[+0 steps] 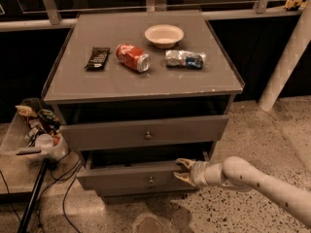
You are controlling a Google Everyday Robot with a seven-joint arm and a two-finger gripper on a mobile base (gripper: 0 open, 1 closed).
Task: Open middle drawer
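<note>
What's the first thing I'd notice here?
A pale robot arm reaches in from the lower right, its tool at the front of the middle drawer, which stands partly pulled out. On top of the grey cabinet, a red can lies on its side between a dark wrapper and a crumpled bag, with a white bowl behind.

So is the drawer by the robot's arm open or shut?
Partly open: the middle drawer juts out, a dark gap showing above its front. The end effector sits at its right end.
</note>
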